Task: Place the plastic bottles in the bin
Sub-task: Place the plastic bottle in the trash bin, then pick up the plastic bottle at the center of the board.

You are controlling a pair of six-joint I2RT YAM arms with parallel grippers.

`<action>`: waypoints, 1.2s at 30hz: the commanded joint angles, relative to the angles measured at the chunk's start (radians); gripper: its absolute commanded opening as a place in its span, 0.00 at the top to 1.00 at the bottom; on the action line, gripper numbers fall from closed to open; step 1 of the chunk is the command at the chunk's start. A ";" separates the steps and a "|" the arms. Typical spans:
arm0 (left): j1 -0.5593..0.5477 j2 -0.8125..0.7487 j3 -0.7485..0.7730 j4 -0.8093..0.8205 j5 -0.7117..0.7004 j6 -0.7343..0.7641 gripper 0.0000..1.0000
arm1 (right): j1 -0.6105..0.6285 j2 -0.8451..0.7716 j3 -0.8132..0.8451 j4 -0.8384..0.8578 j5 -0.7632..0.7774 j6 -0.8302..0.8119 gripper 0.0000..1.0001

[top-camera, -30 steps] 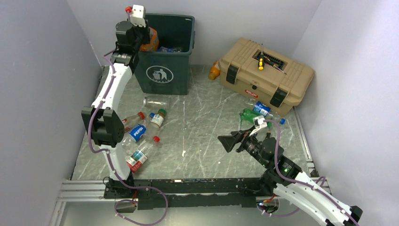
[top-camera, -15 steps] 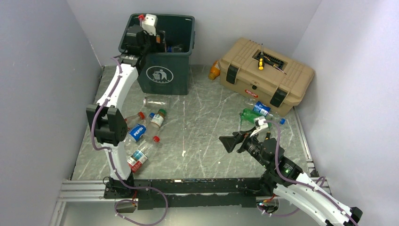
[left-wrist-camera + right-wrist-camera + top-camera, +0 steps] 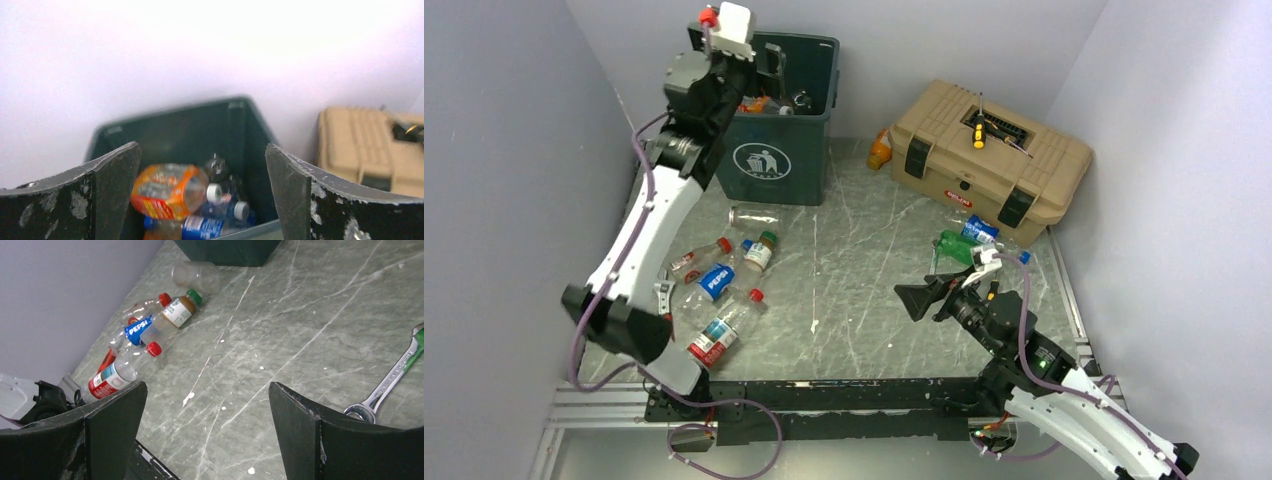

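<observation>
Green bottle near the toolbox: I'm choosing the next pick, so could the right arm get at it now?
Probably yes. The green bottle lies uncovered just beside the right gripper, which is open and empty. A blue-labelled bottle sits close by, and the gripper faces away, so it would need to turn.

The right claw [image 3: 206,387] gapes above the marbled tabletop [image 3: 300,320]; plastic bottles [image 3: 145,330] lie scattered left, a wrench [image 3: 390,382] right.
</observation>
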 commanded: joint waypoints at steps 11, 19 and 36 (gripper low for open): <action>-0.062 -0.472 -0.423 -0.078 0.167 -0.243 0.00 | -0.002 0.150 0.231 -0.290 0.447 0.105 0.00; -0.067 -0.564 -0.646 -0.236 0.391 -0.337 0.01 | -0.074 0.370 0.256 -0.344 0.596 0.224 0.01; -0.099 -0.705 -0.939 -0.042 0.362 -0.468 0.01 | -0.600 0.467 -0.094 0.151 0.217 0.850 0.03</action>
